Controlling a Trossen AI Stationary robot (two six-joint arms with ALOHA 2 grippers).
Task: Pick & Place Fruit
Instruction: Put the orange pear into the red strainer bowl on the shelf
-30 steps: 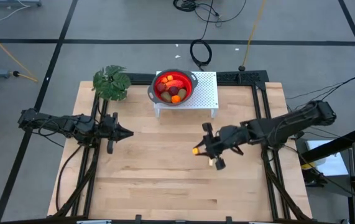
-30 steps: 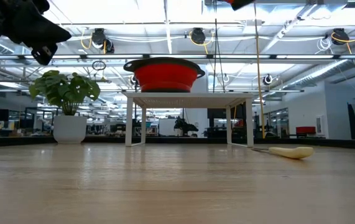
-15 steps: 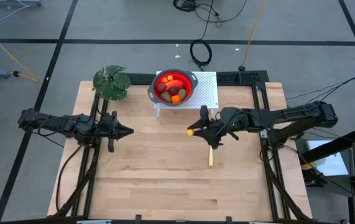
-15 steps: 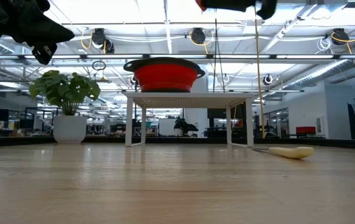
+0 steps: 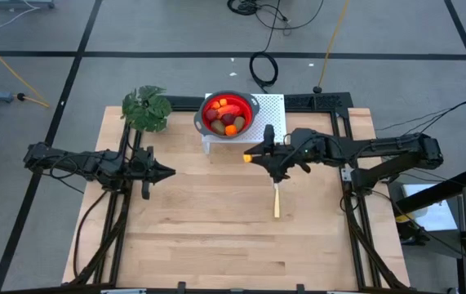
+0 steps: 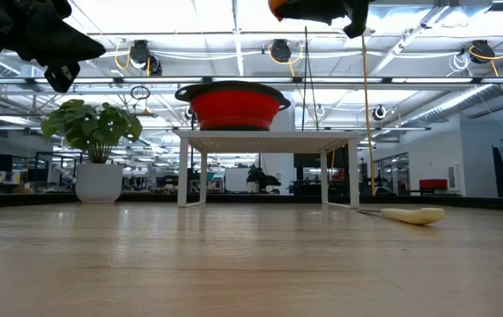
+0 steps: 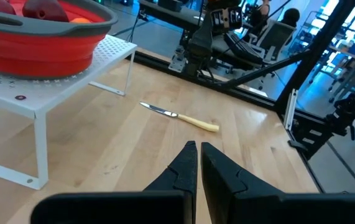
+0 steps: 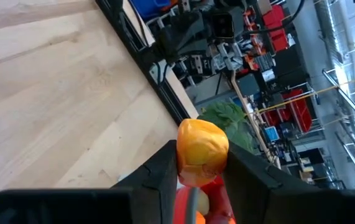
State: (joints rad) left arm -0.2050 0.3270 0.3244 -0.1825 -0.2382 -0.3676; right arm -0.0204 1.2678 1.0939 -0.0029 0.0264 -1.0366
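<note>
My right gripper [image 5: 254, 156] hangs above the table just in front of the white rack [image 5: 272, 122], shut on an orange-yellow toy fruit [image 8: 202, 147]. In the low view the fruit [image 6: 277, 9] shows at the top edge, high over the table. A red bowl [image 5: 216, 106] stands on the rack and holds several more fruits [image 5: 229, 121]. My left gripper [image 5: 167, 173] is shut with nothing in it over the table's left half; its fingers [image 7: 189, 163] point toward the right edge. My right gripper pinches the orange-yellow fruit's two sides [image 8: 183, 155] between its two fingers [image 8: 165, 168]. The fingers lie about level and come from the table's right side. The fruit is lifted clear of the table and sticks out past the fingertips.
A slim knife with a pale handle [image 5: 277, 202] lies on the wood below and near of my right gripper, also seen as the knife [image 7: 180, 116]. A leafy green plant in a white pot [image 5: 146, 108] stands at the far left corner. Bare wood spans the near half.
My right gripper has carried the fruit toward the far edge and the red bowl, rising a little and rolling about its own axis. The knife that lay under it now shows uncovered on the table, unmoved.
</note>
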